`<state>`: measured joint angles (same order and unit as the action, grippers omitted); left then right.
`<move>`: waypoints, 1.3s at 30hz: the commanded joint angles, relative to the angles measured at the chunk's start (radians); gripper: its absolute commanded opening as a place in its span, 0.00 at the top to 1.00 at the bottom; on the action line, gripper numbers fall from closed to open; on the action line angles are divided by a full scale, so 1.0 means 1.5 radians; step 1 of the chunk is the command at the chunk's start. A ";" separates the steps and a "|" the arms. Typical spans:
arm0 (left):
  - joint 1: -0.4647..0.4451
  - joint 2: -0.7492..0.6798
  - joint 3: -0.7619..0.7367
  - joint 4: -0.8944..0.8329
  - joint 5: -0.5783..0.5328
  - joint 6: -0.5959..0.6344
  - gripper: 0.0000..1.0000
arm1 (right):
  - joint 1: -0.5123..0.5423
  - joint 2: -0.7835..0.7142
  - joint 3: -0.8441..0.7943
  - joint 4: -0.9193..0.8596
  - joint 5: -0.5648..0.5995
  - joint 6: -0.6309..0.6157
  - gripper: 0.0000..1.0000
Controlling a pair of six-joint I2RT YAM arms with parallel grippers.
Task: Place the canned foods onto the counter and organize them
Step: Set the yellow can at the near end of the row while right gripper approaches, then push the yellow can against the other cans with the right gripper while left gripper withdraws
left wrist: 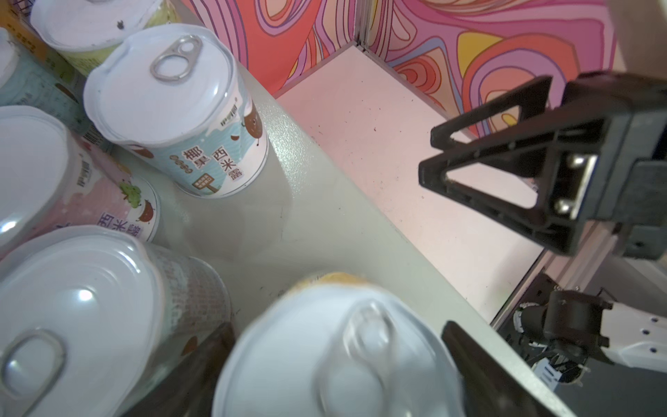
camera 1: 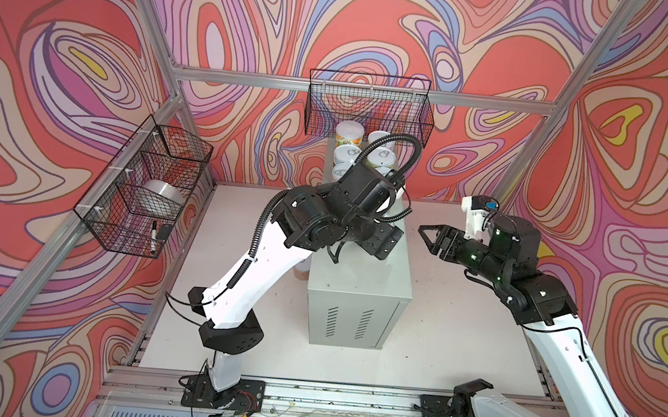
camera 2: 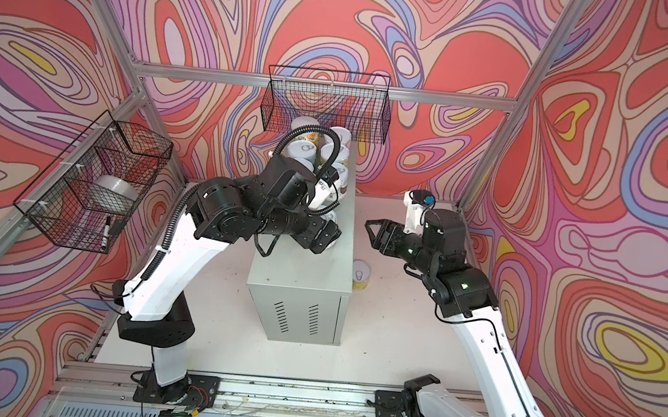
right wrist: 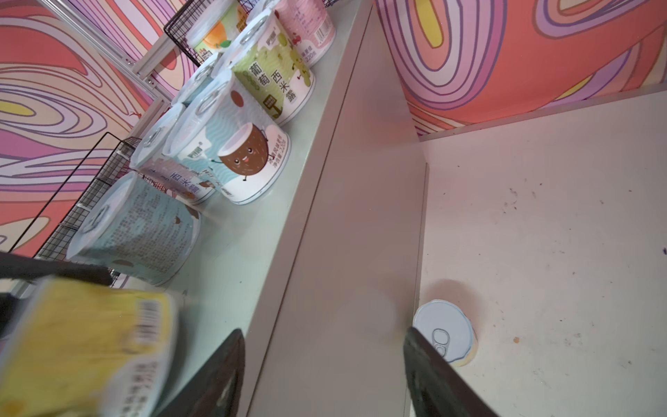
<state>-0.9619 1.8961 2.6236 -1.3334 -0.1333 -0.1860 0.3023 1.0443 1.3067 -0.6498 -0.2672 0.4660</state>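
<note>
Left gripper (left wrist: 335, 328) straddles a blurry yellow can (right wrist: 83, 343) at the counter (camera 1: 359, 279), can't tell if it's actually gripping. Right gripper (camera 1: 425, 239) hangs open, empty; other cans (camera 1: 347, 152) crowd the counter's back end

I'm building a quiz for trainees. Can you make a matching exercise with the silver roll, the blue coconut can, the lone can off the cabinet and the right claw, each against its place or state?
Things:
1. silver roll
2. blue coconut can
3. lone can
4. right claw

Places or states:
A. on the white tabletop beside the cabinet
B. open, holding nothing
C. in the side wire basket
D. on the cabinet top

Pairs: 1-C, 2-D, 3-A, 4-B.
</note>
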 commanded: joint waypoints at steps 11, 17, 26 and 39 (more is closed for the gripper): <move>-0.002 -0.012 0.039 0.128 -0.043 0.041 0.00 | -0.001 -0.031 0.030 0.014 -0.073 -0.033 0.28; 0.000 -0.089 0.009 0.183 -0.091 0.077 0.00 | 0.000 -0.053 0.052 0.021 -0.130 -0.081 0.21; 0.121 -0.317 -0.284 0.250 -0.017 -0.025 0.00 | 0.040 -0.051 0.080 0.034 -0.162 -0.138 0.12; 0.359 -0.477 -0.622 0.376 0.193 -0.144 0.02 | 0.282 0.055 0.160 -0.025 0.125 -0.219 0.15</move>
<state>-0.4538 1.2015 1.7210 -0.8574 0.0574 -0.3500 0.7002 1.1141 1.5227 -0.6621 -0.1921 0.1741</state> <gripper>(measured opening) 0.985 0.853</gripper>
